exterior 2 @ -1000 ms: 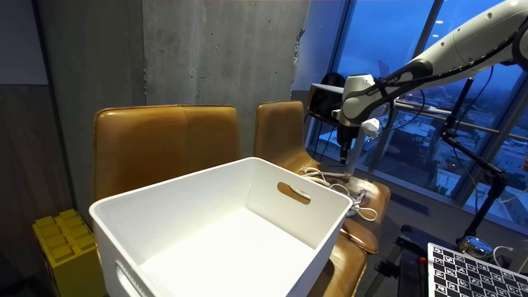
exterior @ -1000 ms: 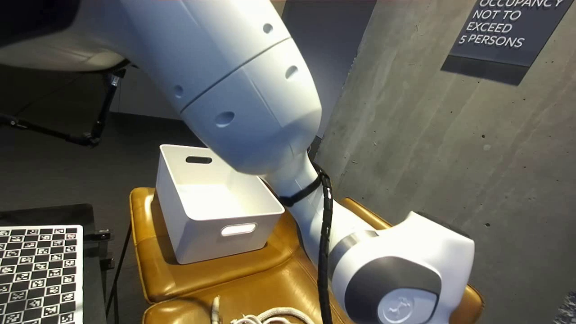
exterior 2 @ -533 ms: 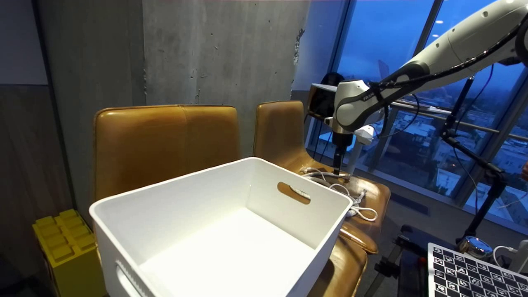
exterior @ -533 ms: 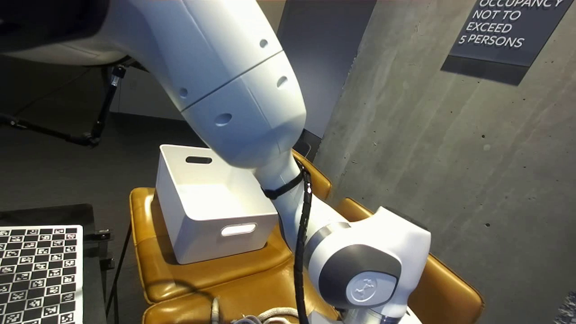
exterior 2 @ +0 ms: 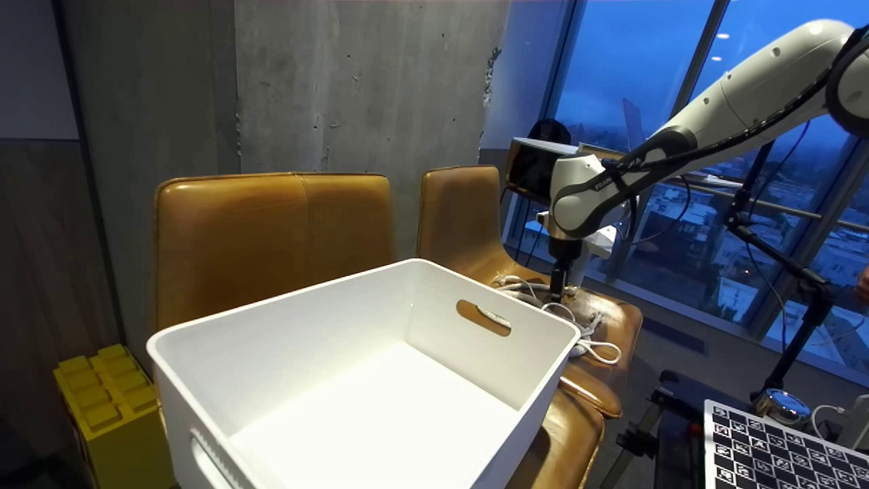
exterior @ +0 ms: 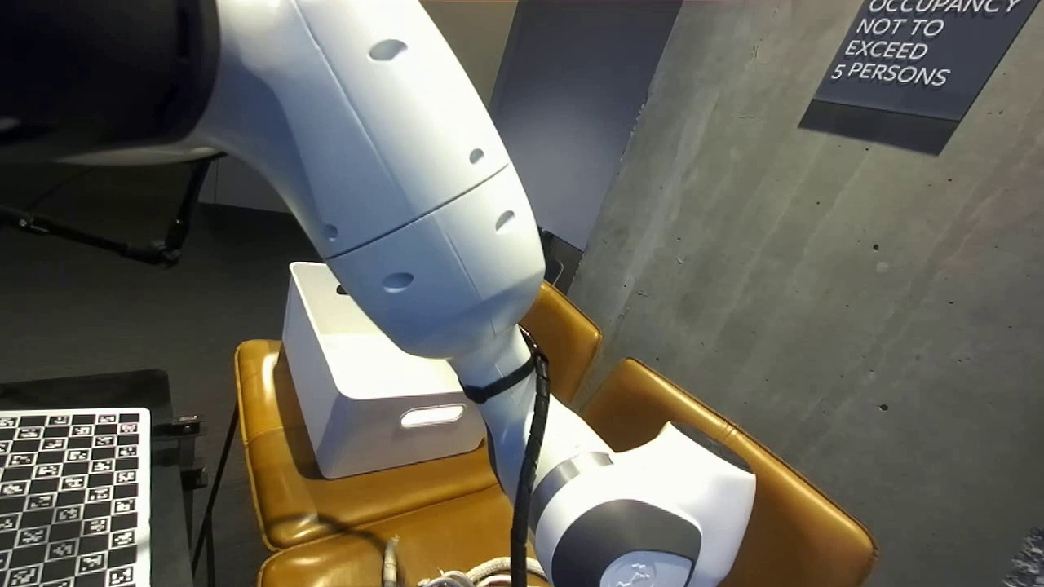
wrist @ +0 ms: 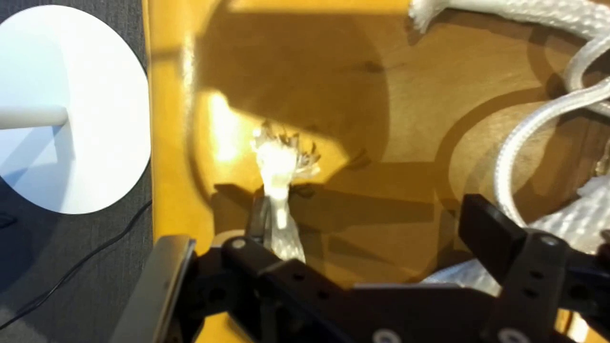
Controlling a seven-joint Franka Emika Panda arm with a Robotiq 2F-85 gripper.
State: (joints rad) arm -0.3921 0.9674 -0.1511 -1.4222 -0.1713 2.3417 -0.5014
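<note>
In the wrist view, left to right, we note a smooth white round base (wrist: pixel 109 143), then a glossy tan leather seat (wrist: pixel 167 119). On it, a frayed white braided rope end (wrist: pixel 279 166) lies just inside the leftmost finger of the black two-finger gripper (wrist: pixel 369 212), long axis crossing the closing line; contact we cannot confirm. The jaws stand spread. Rightward, a thin looped white cord (wrist: pixel 505 166) lies near the opposite finger.

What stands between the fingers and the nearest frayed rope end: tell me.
Nothing visible: in the wrist view the fingers stand open, the frayed rope end showing right beside one of them. A white loop shows near the other, not in between.
</note>
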